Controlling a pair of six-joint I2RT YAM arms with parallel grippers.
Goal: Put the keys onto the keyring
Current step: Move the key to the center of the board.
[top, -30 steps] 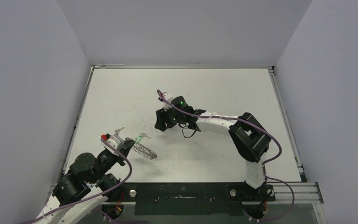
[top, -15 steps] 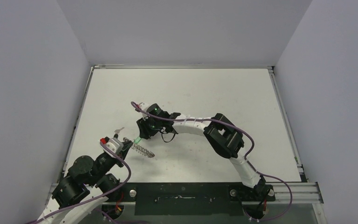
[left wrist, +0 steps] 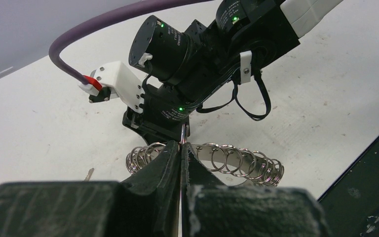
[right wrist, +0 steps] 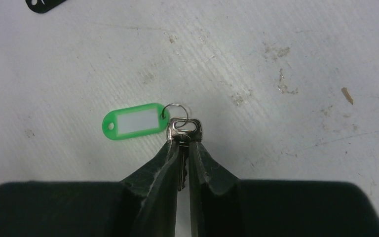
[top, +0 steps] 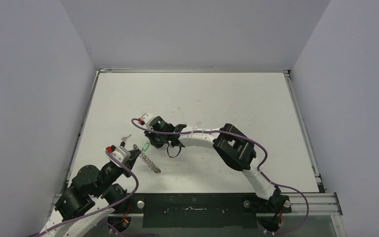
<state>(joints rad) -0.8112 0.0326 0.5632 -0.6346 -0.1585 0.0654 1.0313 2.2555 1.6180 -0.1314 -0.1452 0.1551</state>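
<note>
The keyring (left wrist: 237, 163), a silver hoop edged with small wire loops, stands on edge with my left gripper (left wrist: 181, 147) shut on its rim; from above the keyring (top: 149, 162) slants down-right from that gripper (top: 135, 154). My right gripper (right wrist: 181, 143) is shut on a silver key (right wrist: 183, 129), with the blade between the fingers. A small ring joins that key to a green tag (right wrist: 131, 121) lying flat on the table. From above, the green tag (top: 145, 146) sits just under the right gripper (top: 150, 140), close beyond the keyring. Another silver key (top: 125, 138) lies to the left.
The right arm's wrist (left wrist: 187, 74) hangs directly beyond the keyring, cable looped beside it. A black tag-like shape (right wrist: 44, 5) pokes in at the top-left edge of the right wrist view. The table's dark front rail (top: 192, 203) runs behind the left arm.
The right arm swung left and nearer, down to the green-tagged key beside the keyring, and its jaws closed on the key. The left gripper kept its hold, and the keyring tilted slightly.
</note>
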